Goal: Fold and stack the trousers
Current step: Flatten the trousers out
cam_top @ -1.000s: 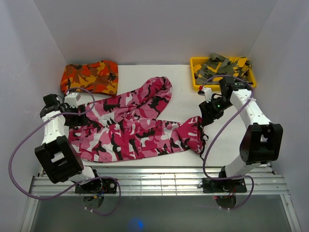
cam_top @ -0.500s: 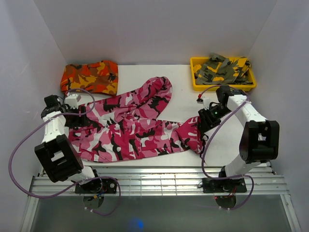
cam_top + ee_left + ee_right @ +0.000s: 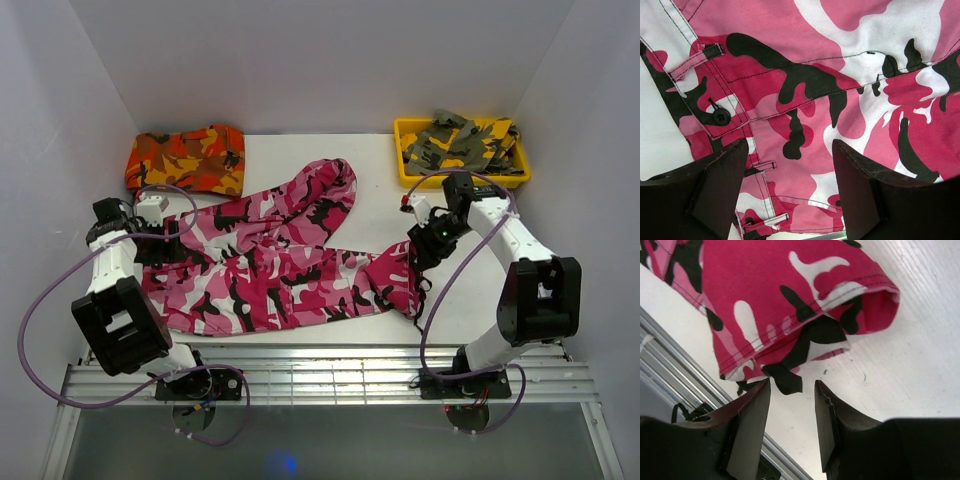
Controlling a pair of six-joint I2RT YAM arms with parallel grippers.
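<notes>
The pink, magenta, white and black camouflage trousers lie spread flat across the table, waist at the left, one leg end near the right arm, the other leg angled to the back. My left gripper is open over the waistband, with belt loops between its fingers. My right gripper is open just above the table beside the leg cuff; a black fabric tie lies between its fingertips.
Folded orange-red camouflage trousers lie at the back left. A yellow bin at the back right holds olive-grey camouflage trousers. A slatted metal rail runs along the table's near edge.
My right gripper has moved down toward the trouser leg cuff. The left gripper and the trousers have not visibly moved.
</notes>
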